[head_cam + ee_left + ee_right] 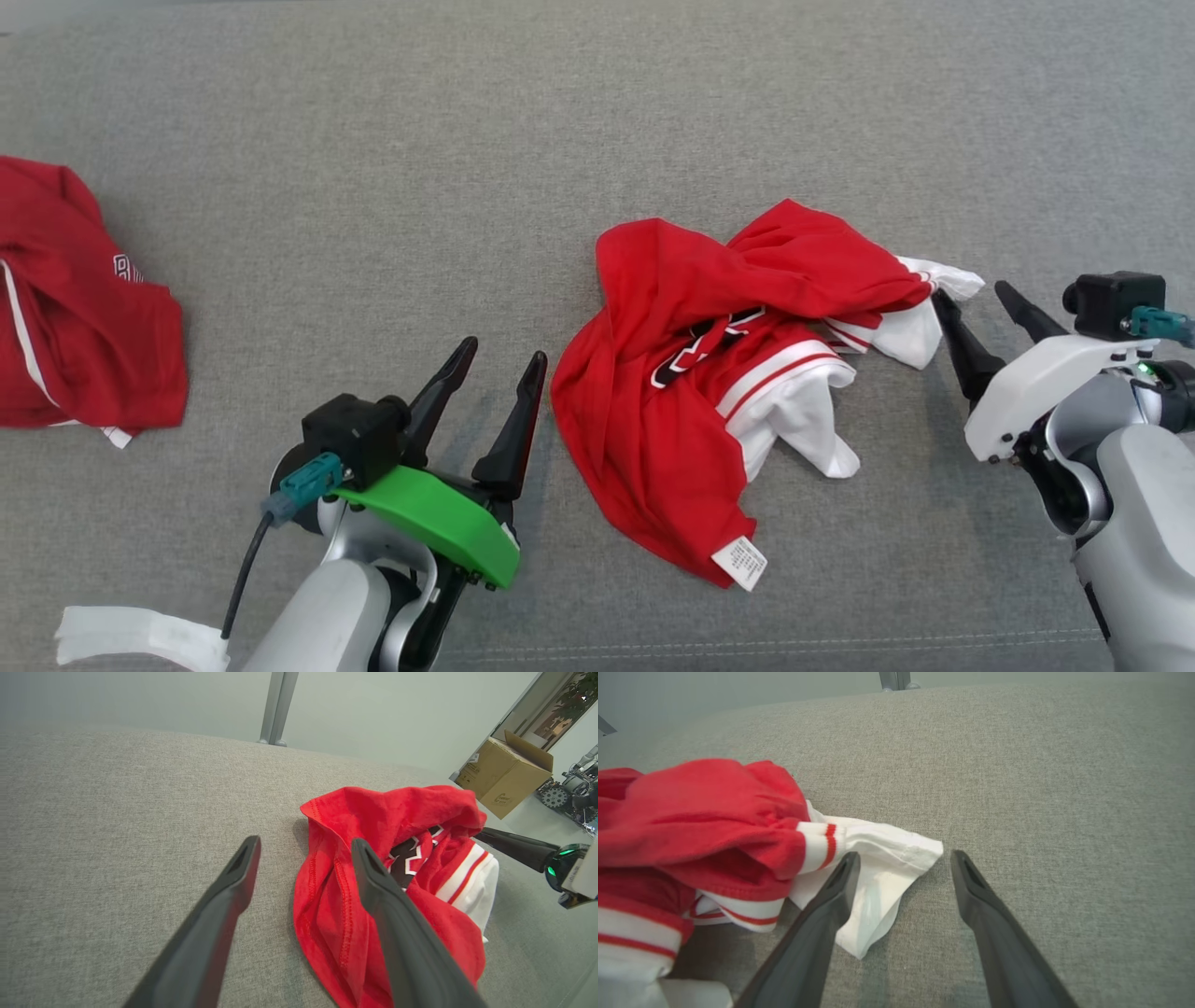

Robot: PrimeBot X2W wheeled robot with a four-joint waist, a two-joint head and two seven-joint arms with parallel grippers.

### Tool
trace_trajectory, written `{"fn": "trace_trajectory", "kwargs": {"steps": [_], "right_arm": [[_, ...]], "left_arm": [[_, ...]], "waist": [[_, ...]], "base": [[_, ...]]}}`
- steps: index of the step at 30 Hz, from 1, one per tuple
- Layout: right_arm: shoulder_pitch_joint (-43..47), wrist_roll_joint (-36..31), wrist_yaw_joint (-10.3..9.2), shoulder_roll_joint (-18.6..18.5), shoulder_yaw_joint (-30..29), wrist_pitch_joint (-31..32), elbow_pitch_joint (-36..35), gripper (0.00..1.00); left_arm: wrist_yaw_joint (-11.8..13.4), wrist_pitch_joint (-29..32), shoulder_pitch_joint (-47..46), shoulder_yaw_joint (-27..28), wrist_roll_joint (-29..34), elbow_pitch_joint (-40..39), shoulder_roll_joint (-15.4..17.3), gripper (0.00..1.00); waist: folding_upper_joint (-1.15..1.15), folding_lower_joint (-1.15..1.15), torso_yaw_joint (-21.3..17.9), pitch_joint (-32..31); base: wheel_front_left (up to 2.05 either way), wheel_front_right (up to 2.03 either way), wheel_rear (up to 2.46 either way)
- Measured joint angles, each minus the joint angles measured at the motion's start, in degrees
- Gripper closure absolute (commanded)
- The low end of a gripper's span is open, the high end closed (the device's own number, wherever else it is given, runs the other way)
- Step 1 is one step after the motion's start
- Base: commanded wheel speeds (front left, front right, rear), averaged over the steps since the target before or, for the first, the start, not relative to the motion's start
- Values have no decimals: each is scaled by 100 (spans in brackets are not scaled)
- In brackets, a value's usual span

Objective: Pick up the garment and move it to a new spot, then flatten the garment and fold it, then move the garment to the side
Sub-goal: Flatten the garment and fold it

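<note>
- Head view: the crumpled red-and-white garment lies on the grey table, between my left gripper and my right gripper. Both pairs of fingers are spread and hold nothing. Another red shirt lies far to the left.
- Left wrist view: my spread fingers hover just beside the garment's red edge.
- Right wrist view: my spread fingers point at its white sleeve. One finger crosses in front of the cloth.

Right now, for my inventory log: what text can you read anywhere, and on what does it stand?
No text reads clearly.
Care tag on the crumpled red shirt: print too small.
Chest lettering: hidden in folds.
Second red shirt, left: white letters cut off.
Cardboard box: logo blurred.
</note>
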Motion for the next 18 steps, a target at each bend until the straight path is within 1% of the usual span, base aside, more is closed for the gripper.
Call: {"fn": "trace_trajectory", "kwargs": {"steps": [7, 12, 13, 15, 16, 17, 18], "right_arm": [[-296, -56, 1, -144, -5, 144, 299, 0], [-473, -99, 8, -143, 92, 144, 492, 0], [-493, -102, 10, -142, 115, 143, 521, 6], [-533, -119, 10, -141, 130, 130, 570, 56], [-549, -135, 16, -140, 132, 91, 589, 71], [-554, -153, 36, -133, 134, 29, 613, 94], [-554, -153, 52, -127, 141, -15, 646, 100]], "left_arm": [[1, 43, -36, 24, 1, -47, 4, 0], [1, 43, -59, 41, 0, -53, 10, 0], [1, 43, -60, 42, 1, -52, 13, 0], [1, 43, -60, 42, 0, -51, 14, 0], [1, 43, -60, 44, 1, -36, 14, 0], [1, 43, -60, 44, 0, -8, 16, 0], [1, 43, -60, 43, 0, 13, 18, 0]], "waist": [[0, 0, 216, 222], [0, 0, 315, 323], [0, 0, 326, 332], [0, 0, 339, 337], [0, 0, 340, 333], [0, 0, 340, 321], [0, 0, 337, 305]], "base": [[0, 0, 0], [0, 0, 0], [0, 0, 0], [0, 0, 0], [0, 0, 0], [0, 0, 0], [0, 0, 0]]}}
